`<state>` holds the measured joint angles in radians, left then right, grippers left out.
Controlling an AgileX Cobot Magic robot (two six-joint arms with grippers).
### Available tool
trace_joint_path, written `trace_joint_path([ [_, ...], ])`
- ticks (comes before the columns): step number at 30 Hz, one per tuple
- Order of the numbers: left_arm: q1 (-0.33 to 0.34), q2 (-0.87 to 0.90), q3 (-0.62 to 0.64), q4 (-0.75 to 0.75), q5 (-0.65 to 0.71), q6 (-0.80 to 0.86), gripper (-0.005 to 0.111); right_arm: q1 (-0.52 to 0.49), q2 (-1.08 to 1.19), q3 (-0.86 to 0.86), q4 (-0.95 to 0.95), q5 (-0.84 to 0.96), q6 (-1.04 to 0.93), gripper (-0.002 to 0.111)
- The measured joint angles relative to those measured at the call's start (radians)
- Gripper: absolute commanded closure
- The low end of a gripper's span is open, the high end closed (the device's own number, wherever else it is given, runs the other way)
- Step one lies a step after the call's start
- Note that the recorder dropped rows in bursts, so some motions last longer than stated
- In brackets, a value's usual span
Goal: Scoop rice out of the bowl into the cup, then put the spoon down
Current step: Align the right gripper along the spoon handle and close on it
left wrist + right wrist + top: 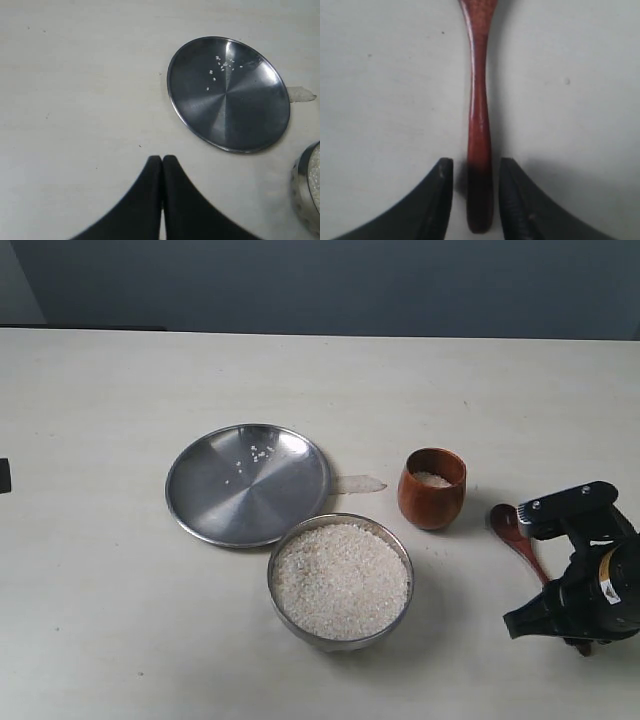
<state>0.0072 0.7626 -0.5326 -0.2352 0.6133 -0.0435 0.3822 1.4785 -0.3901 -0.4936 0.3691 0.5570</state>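
Observation:
The steel bowl (273,575) stands at the front middle of the table, heaped with rice (340,580). To its right and a little behind is the wooden cup (432,502), upright, with some rice showing inside. Right of the cup the spoon (505,524) lies flat on the table. In the right wrist view its handle (477,100) runs between the fingers of my right gripper (472,167), which is open, with a gap on each side of the handle. My left gripper (162,159) is shut on nothing, hovering over bare table, and the bowl's edge (310,185) shows off to one side.
A flat steel plate (248,483) with a few stray grains lies behind and to the left of the bowl; the left wrist view also shows the plate (229,93). A small scrap of clear tape (360,483) lies between plate and cup.

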Motion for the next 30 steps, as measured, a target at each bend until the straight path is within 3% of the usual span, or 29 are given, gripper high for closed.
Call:
trace_joint_path([
  [5,0.000,0.000,0.000,0.000,0.000,0.000,0.106,0.000,0.039,-0.002,-0.016,-0.013,0.002,0.080],
  [7,0.000,0.000,0.000,0.000,0.000,0.000,0.106,0.000,0.050,-0.006,-0.018,-0.026,0.002,0.103],
  [8,0.000,0.000,0.000,0.000,0.000,0.000,0.106,0.000,0.053,-0.006,-0.018,-0.038,0.002,0.108],
  [15,0.000,0.000,0.000,0.000,0.000,0.000,0.106,0.000,0.075,-0.097,-0.047,-0.135,0.002,0.108],
  [20,0.000,0.000,0.000,0.000,0.000,0.000,0.106,0.000,0.150,-0.267,-0.089,0.015,0.004,0.108],
  [25,0.000,0.000,0.000,0.000,0.000,0.000,0.106,-0.017,0.247,-0.290,-0.114,0.051,0.004,0.108],
  [27,0.000,0.000,0.000,0.000,0.000,0.000,0.106,-0.019,0.272,-0.290,-0.129,0.030,0.043,0.099],
  [28,0.000,0.000,0.000,0.000,0.000,0.000,0.106,-0.019,0.272,-0.290,-0.138,0.017,0.065,0.083],
  [30,0.000,0.000,0.000,0.000,0.000,0.000,0.106,-0.019,0.272,-0.290,-0.171,-0.005,0.120,0.068],
])
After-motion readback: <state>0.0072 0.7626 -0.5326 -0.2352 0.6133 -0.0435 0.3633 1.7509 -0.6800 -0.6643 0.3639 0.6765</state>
